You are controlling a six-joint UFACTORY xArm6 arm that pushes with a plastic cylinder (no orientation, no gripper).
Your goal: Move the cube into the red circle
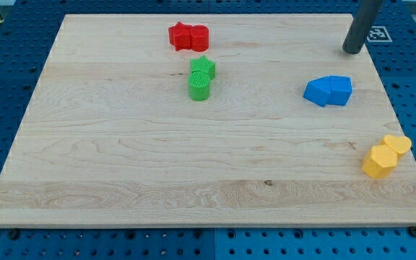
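Note:
My tip (352,50) rests on the wooden board (121,159) near the view's top right, above the blue blocks and apart from them. Two blue blocks touch side by side: a triangular block (318,92) on the left and a blocky one (340,89) on the right. Two red blocks touch at the view's top centre: a star-like block (181,36) and a rounder one (199,36) to its right. The tip is far to the right of the red pair.
Two green blocks touch below the red pair, a star-like one (203,68) above a round one (199,87). Two yellow blocks touch near the right edge, a hexagon (378,162) and a rounder one (397,144).

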